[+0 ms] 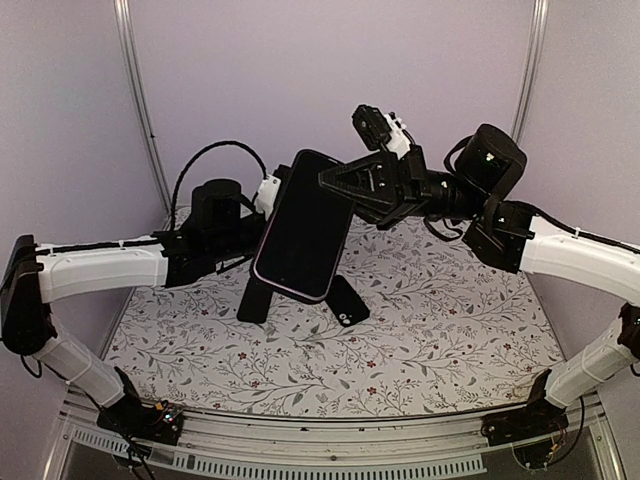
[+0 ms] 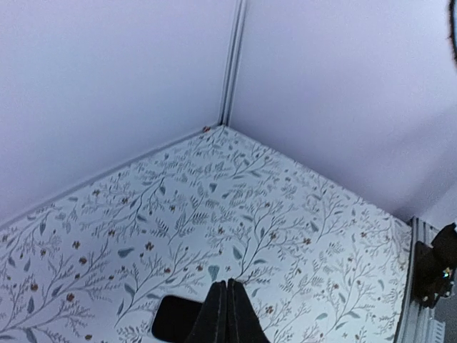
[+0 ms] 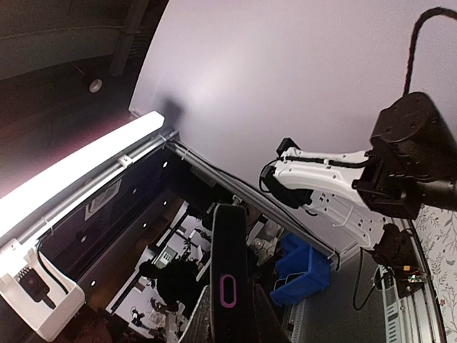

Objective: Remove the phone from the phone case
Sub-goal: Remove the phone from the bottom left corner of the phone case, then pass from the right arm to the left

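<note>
**Legible markings, all three views.** I can read no text, brand, number or sign anywhere in these pictures.

- **Right wrist view:** a pale plate [image 3: 104,206] sits on the dark panel [image 3: 136,214] at about 9 o'clock. It carries marks, but they are too small for me to make out.
- **Top view:** the phone [image 1: 303,226] near centre shows me only a dark, blank screen. The circuit board [image 1: 165,413] at 7 o'clock is too small to read (only tiny lights show on it).

You see a floral-print table cover [image 1: 440,340] below, plain lavender walls [image 1: 330,60] meeting at a metal corner post [image 2: 232,64], and blue bins [image 3: 298,266] outside the enclosure.
</note>
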`<state>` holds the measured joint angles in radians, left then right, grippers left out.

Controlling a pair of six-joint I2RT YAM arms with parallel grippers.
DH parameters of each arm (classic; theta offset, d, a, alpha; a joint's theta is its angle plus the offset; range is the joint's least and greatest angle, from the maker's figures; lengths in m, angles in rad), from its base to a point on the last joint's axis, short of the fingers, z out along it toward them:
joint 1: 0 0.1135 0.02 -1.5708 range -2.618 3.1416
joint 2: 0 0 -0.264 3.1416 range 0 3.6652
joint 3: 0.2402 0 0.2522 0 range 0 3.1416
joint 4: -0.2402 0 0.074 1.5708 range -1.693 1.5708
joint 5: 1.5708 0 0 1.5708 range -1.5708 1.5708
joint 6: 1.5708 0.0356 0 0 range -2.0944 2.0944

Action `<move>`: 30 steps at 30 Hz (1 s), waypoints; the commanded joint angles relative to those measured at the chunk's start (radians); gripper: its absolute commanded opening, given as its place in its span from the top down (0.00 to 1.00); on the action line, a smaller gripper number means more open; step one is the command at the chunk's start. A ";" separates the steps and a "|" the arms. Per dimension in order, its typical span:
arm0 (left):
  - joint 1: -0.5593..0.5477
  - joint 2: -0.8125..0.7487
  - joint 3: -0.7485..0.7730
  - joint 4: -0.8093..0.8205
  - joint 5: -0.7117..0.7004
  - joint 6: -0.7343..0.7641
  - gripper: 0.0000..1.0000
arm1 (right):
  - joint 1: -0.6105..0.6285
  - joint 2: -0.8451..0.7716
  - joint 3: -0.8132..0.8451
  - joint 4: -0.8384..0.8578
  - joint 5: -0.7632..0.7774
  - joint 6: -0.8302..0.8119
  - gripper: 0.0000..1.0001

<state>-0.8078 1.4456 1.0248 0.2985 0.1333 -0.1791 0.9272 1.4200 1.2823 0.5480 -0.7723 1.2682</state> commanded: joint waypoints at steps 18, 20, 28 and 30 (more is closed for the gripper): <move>0.012 -0.282 -0.229 0.139 0.344 -0.118 0.30 | -0.050 -0.105 0.012 -0.177 0.336 -0.256 1.00; 0.012 -0.284 -0.219 0.182 0.407 -0.142 0.28 | -0.050 -0.088 0.027 -0.172 0.324 -0.260 1.00; 0.010 -0.245 -0.183 0.368 0.553 -0.289 0.17 | -0.051 -0.067 0.042 -0.150 0.314 -0.289 1.00; 0.012 -0.238 -0.185 0.391 0.567 -0.299 0.16 | -0.051 -0.066 0.050 -0.150 0.317 -0.302 1.00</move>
<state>-0.8021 1.1873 0.8169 0.5732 0.6067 -0.4145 0.8768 1.3586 1.2724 0.3355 -0.4805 1.0019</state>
